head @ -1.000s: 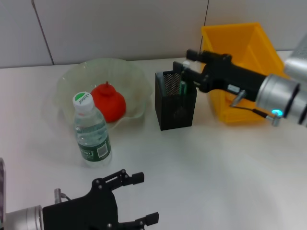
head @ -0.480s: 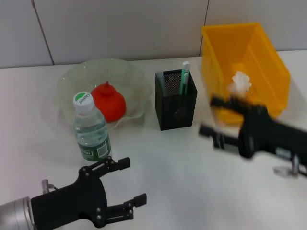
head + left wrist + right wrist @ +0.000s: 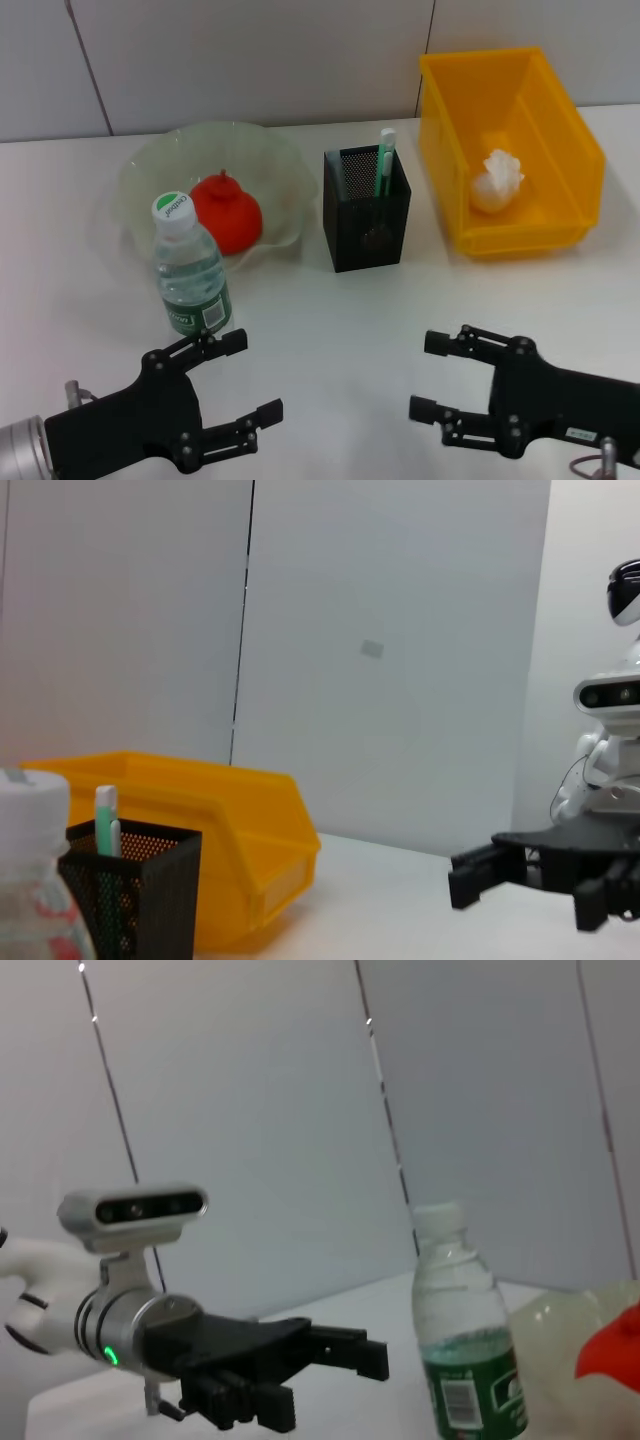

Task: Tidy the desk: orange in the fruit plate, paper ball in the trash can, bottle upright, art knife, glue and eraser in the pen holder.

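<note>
The orange (image 3: pixel 227 212), reddish with a stem nub, lies in the clear fruit plate (image 3: pixel 150 170). A water bottle (image 3: pixel 188 268) with a green label stands upright in front of the plate; it also shows in the right wrist view (image 3: pixel 465 1330). The black mesh pen holder (image 3: pixel 366 208) holds green-and-white items. A white paper ball (image 3: pixel 497 181) rests in the yellow trash can (image 3: pixel 560 130). My left gripper (image 3: pixel 242 376) is open near the table's front left. Low at the front right, my right gripper (image 3: pixel 427 376) is open and holds nothing.
The white table (image 3: pixel 330 320) is bare between the two grippers. A grey panelled wall stands behind the table. In the left wrist view the pen holder (image 3: pixel 130 885) and trash can (image 3: pixel 200 820) sit left of the right gripper (image 3: pixel 500 870).
My right gripper has pulled back from above the pen holder, swung past the trash can and come down to the table's front right. The left gripper shifted slightly left.
</note>
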You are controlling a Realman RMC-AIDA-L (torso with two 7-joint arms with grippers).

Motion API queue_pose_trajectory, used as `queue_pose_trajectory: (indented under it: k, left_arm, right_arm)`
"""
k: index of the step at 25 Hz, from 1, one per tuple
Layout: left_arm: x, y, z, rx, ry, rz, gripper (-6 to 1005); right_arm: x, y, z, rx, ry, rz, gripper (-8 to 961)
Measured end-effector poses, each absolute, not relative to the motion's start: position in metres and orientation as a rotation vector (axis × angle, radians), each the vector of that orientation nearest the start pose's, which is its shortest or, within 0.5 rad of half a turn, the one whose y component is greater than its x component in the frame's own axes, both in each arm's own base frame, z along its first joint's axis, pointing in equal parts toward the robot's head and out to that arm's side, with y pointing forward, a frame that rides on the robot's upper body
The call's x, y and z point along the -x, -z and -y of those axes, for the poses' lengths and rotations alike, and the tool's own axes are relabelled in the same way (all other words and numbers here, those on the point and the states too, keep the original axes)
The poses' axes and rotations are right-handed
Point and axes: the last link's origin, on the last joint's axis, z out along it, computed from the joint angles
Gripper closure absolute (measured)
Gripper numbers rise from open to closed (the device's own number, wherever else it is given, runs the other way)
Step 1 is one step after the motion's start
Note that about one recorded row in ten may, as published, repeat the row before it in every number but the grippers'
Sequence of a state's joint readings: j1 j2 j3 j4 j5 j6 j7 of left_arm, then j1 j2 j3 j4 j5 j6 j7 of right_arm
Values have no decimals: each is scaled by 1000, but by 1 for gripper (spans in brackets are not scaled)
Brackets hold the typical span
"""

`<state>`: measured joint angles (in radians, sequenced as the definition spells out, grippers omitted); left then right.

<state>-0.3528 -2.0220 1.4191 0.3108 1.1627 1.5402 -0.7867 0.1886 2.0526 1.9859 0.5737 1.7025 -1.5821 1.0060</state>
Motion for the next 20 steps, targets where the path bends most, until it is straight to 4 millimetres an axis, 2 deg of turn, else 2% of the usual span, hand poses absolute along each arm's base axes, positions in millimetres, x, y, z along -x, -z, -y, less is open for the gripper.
queue_pose_trajectory:
  k: [6, 20]
  left_arm:
    - [286, 54, -247, 2654, 978, 369, 140]
    - [282, 56, -250, 2657, 987, 354, 140]
  right_arm:
    - [-296, 28, -241, 2614, -953, -466, 181]
    - [-297, 24, -243, 2575, -979, -480, 180]
